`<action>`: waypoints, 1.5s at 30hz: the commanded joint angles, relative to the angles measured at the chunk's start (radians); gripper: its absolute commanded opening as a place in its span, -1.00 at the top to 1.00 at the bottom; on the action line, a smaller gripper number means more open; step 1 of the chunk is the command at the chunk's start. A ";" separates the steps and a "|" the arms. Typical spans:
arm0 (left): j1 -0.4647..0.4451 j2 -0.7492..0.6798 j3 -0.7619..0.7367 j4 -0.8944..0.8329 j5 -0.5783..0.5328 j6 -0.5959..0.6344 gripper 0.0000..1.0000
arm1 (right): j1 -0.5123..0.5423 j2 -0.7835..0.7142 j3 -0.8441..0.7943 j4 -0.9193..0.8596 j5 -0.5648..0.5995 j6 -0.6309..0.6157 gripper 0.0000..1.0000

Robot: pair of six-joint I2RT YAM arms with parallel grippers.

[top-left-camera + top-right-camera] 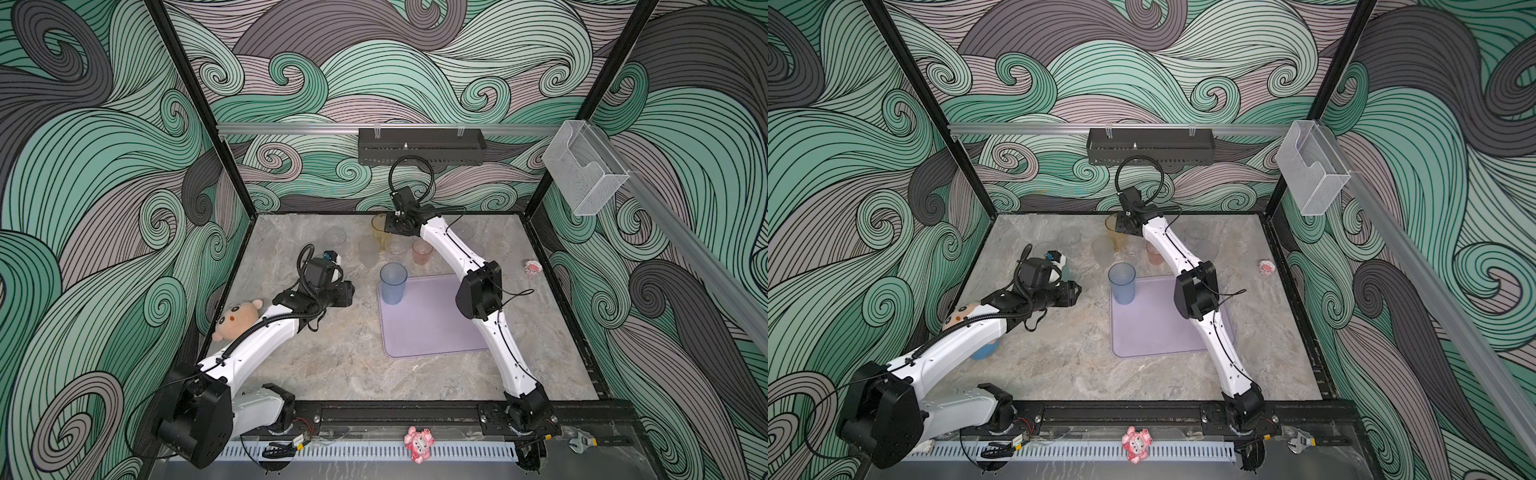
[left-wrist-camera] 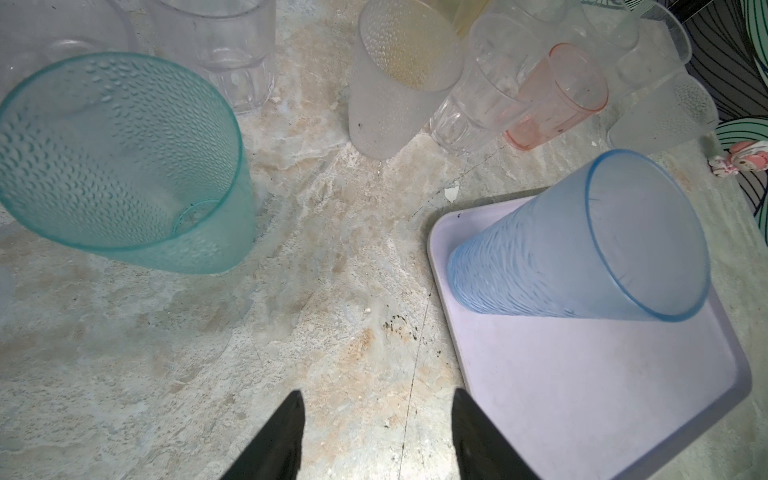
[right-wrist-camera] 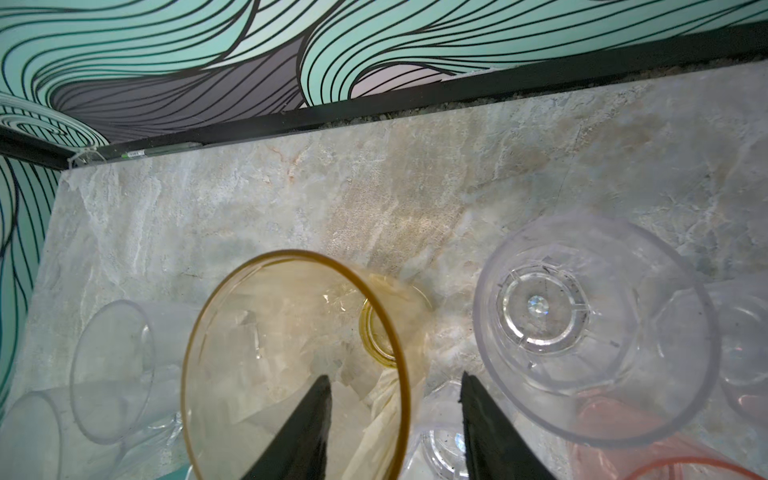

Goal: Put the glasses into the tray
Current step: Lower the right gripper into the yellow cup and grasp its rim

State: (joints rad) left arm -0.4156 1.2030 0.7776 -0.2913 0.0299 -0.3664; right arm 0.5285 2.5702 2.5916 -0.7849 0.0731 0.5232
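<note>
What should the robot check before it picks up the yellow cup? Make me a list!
1. Right gripper astride the amber glass wall, one finger inside, one outside: ok.
2. Jaws closed on that wall: not ok, gaps show.
3. Amber glass upright: ok.
4. Clear glass beside the outer finger safe from a bump: cannot tell.
5. Room in the tray: ok, only the blue glass stands there.
6. Left gripper out of the way: ok, open, empty, above the table.
</note>
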 commanded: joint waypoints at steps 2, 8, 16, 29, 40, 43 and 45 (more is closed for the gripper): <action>-0.006 0.010 0.018 -0.011 -0.022 -0.002 -0.16 | -0.005 0.000 0.015 0.003 0.022 -0.001 0.11; -0.007 -0.006 0.018 -0.018 -0.066 0.003 -0.13 | -0.005 0.012 0.012 0.013 -0.004 0.009 0.37; -0.006 -0.010 0.011 -0.005 -0.058 -0.008 -0.12 | -0.005 -0.031 0.002 0.003 0.005 -0.026 0.68; -0.006 -0.013 0.009 0.013 -0.038 -0.011 -0.10 | -0.003 -0.172 -0.065 -0.007 0.012 -0.082 0.89; -0.006 -0.052 0.015 0.021 -0.030 0.000 -0.09 | -0.002 -0.344 -0.229 0.045 -0.017 -0.059 0.94; -0.008 -0.076 0.014 0.020 -0.030 -0.005 -0.09 | -0.002 -0.396 -0.269 0.043 -0.036 -0.050 0.95; -0.009 -0.086 0.012 0.021 -0.026 -0.008 -0.09 | -0.003 -0.443 -0.316 0.052 -0.048 -0.046 0.96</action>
State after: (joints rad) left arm -0.4156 1.1469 0.7776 -0.2901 -0.0105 -0.3702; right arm 0.5282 2.2024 2.3196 -0.7589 0.0528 0.4568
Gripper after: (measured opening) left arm 0.546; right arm 0.065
